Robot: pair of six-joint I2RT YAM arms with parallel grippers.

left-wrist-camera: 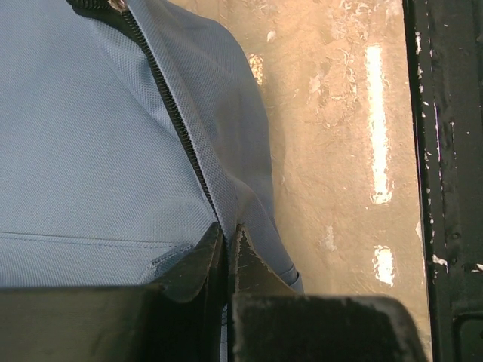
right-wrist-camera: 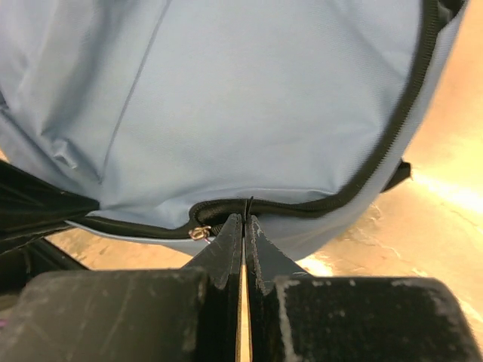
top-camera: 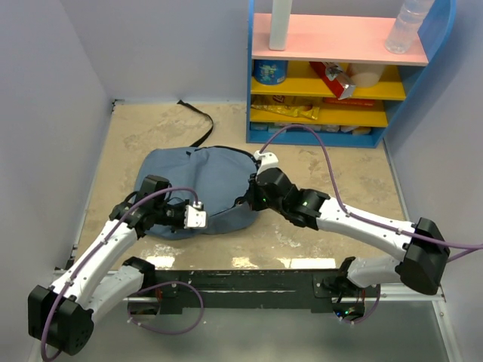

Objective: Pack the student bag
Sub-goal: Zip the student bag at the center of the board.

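The student bag [top-camera: 200, 185] lies mid-tabletop [top-camera: 151, 132], left hand [left-wrist-camera: 229, 234] clamped on fabric beside its zipper [left-wrist-camera: 177, 128], right hand [right-wrist-camera: 247, 222] pressed shut at the zipper line; I'd keep the cloth taut and draw straight along the track.

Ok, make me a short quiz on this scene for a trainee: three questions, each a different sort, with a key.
1. True or false: the bag is lifted clear of the table.
2. Look at the left gripper and the right gripper. Which has its shut tips at the bag's zip? A) left only B) right only C) both
3. What lies on the table beyond the bag?

Key
1. False: it lies on the table.
2. C
3. A black strap.
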